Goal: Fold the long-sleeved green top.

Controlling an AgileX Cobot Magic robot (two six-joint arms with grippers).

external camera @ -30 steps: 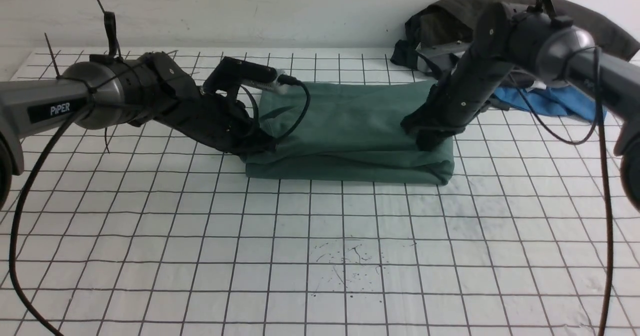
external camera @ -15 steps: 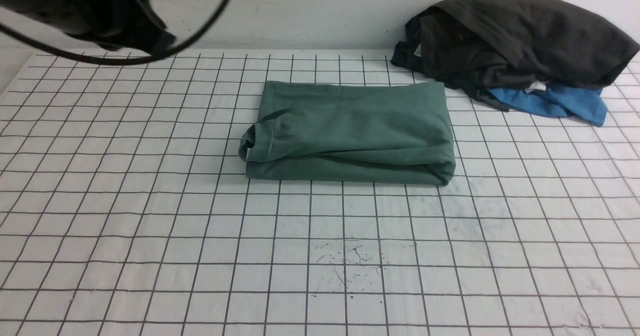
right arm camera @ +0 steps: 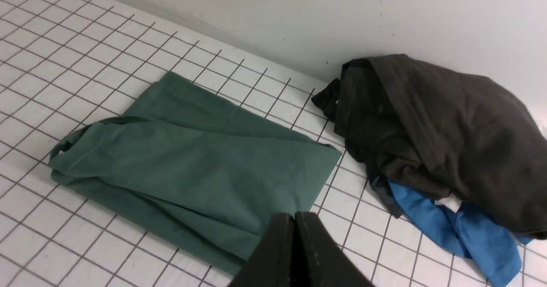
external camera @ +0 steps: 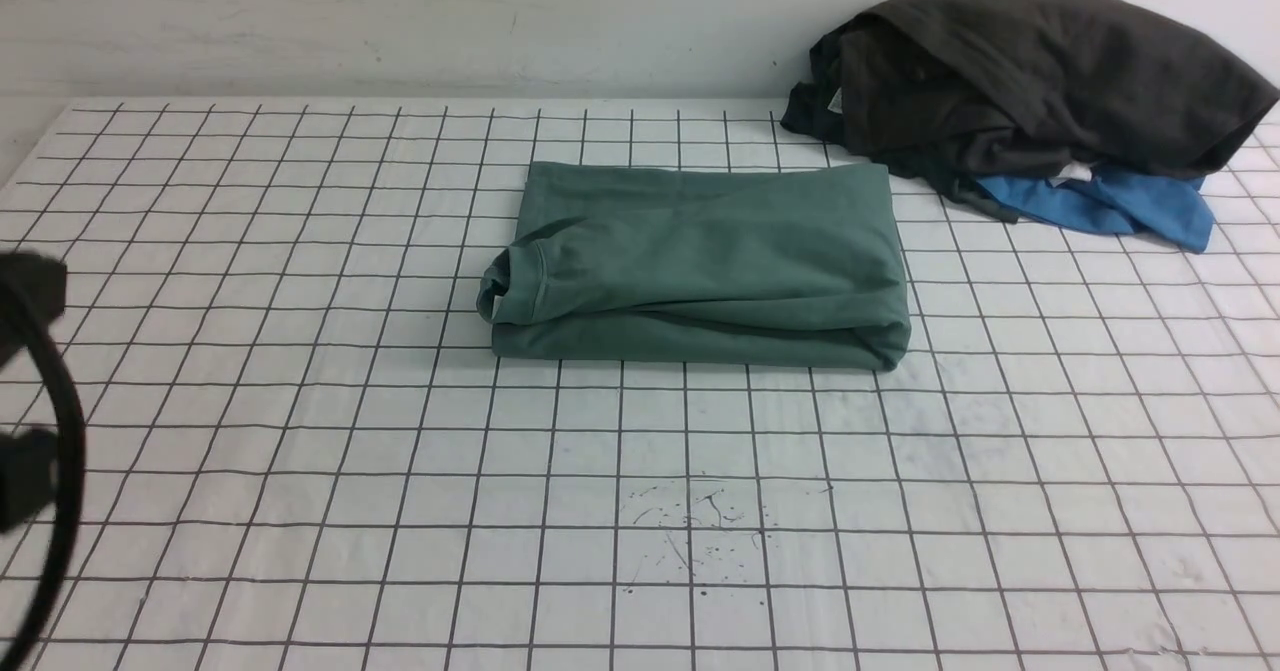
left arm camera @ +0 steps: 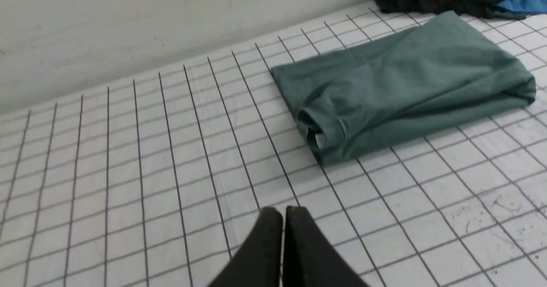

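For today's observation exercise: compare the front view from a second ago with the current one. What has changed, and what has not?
Both arms, which were pressing on the green long-sleeved top, have let go and pulled back; the left gripper and right gripper now sit shut, away from it. The top stays folded in place; the dark garment and blue garment are unmoved.

Green long-sleeved top (external camera: 700, 266) folded into flat rectangle on gridded white table (external camera: 300, 471), just above centre; ribbed neck opening bunched at its 9 o'clock end, folded edge along 6 o'clock side. Charcoal-black garment (external camera: 1020, 71) heaped at 2 o'clock against wall, bright blue garment (external camera: 1120, 206) poking from beneath it. Dark blurred arm part and black cable (external camera: 60, 431) at 9 o'clock frame edge. Small ink scribbles (external camera: 700, 511) at 6 o'clock
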